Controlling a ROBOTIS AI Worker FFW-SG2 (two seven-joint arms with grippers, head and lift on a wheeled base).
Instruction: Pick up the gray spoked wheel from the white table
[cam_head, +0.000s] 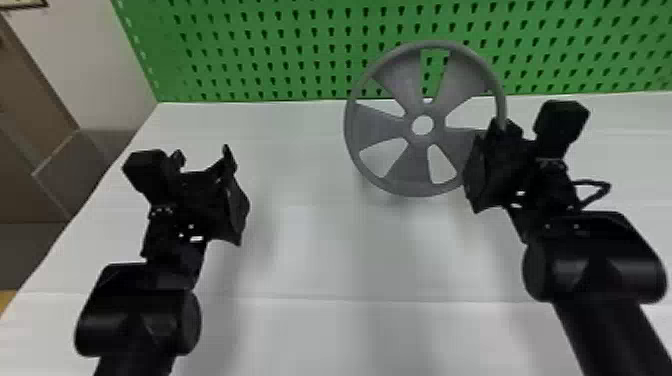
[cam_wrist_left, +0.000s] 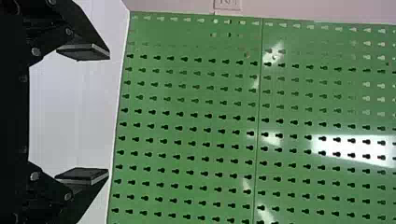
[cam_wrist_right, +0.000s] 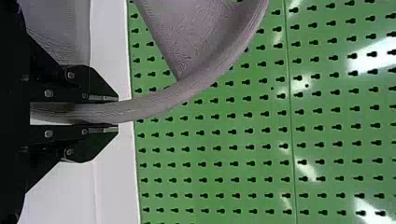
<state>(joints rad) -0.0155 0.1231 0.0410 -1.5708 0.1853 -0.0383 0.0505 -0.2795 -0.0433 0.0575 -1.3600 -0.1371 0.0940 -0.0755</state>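
White desk (cam_head: 320, 250), green pegboard (cam_head: 300, 55) behind. Right hand (cam_head: 504, 126) closed on rim of gray spoked wheel (cam_head: 390, 127), roughly upright near the desk's far side; left hand (cam_head: 202, 156) wide open, empty, off to the left.

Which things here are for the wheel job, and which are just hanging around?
For the job:
- gray spoked wheel
- right gripper, gripping its rim
- white table

Just there:
- left gripper, open and empty
- green pegboard behind the table

Black arms (cam_head: 607, 332), rounded housings (cam_head: 595, 265), flat fingers (cam_wrist_left: 81, 51), silvery screws (cam_wrist_right: 48, 93), looped cable (cam_head: 606, 188)
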